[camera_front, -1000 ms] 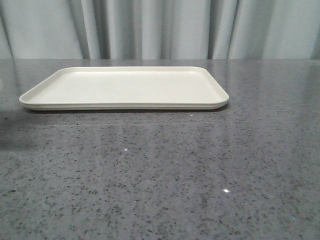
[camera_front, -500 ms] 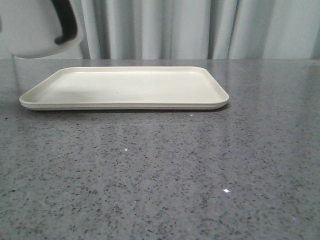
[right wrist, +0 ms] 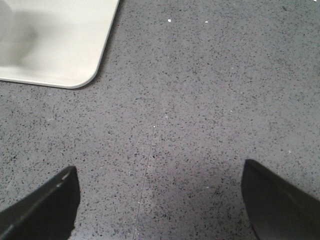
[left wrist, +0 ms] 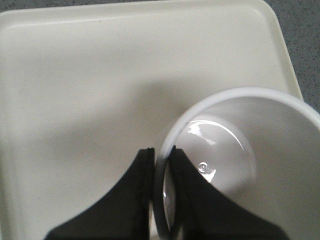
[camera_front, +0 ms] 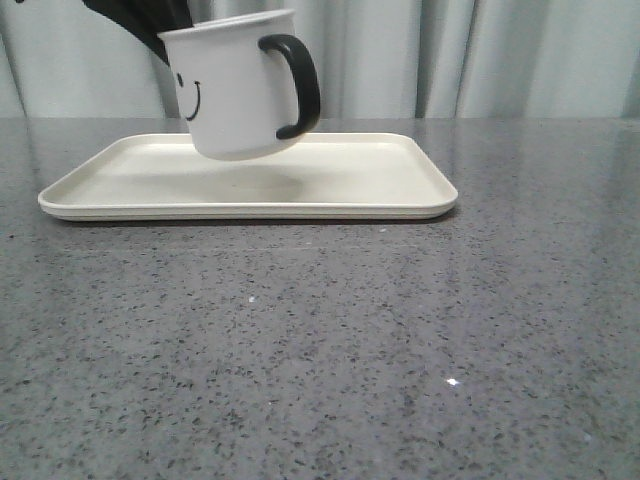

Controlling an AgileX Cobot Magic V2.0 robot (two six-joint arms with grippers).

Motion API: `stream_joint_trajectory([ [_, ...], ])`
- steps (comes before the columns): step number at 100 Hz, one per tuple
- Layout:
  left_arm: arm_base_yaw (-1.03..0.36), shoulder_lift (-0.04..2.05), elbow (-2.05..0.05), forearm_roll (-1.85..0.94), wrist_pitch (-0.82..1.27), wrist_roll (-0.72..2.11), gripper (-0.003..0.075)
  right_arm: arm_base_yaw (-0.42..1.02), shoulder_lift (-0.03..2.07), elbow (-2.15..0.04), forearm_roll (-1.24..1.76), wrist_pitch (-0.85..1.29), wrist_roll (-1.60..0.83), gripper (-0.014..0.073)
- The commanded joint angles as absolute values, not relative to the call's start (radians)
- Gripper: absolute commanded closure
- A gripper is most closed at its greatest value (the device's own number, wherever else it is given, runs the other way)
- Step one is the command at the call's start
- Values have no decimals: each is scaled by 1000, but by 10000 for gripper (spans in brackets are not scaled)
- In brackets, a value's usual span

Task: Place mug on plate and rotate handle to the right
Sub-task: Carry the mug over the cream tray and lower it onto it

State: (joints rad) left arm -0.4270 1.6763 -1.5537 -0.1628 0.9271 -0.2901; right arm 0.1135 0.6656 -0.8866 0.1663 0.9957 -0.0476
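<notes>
The white mug [camera_front: 235, 90] with a black smiley face hangs tilted in the air above the left-middle of the cream plate [camera_front: 400, 195], not touching it. Its black handle [camera_front: 298, 85] points right in the front view. My left gripper [left wrist: 161, 162] is shut on the mug's rim [left wrist: 240, 95], one finger inside and one outside; its dark fingers [camera_front: 140, 20] show at the mug's top left. The plate [left wrist: 75, 75] lies below the mug. My right gripper [right wrist: 159, 200] is open and empty over bare counter, beside the plate's corner [right wrist: 75, 60].
The plate lies on a speckled grey stone counter [camera_front: 330, 350]. A pale curtain [camera_front: 480, 55] hangs behind the counter's far edge.
The mug has come in from the upper left and moved right and down, from just off the plate's left end to above its left-middle.
</notes>
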Motion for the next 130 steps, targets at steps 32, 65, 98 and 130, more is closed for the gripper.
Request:
stream_joint_trajectory([
  [32,-470,1708,-1627,-104,888,-369,741,104,673,-919,176,939,-53,-55],
  [65,-470,1718,-1627,-72,893,-369,741,104,673,-919,176,939,-53,-55],
  [98,-470,1718,-1627,-72,907,-369,741,104,673,-919,176,939,-53,-55],
  [130,-470,1718,-1627,-67,911,-369,741,104,673,-919,176,939,-53,-55],
])
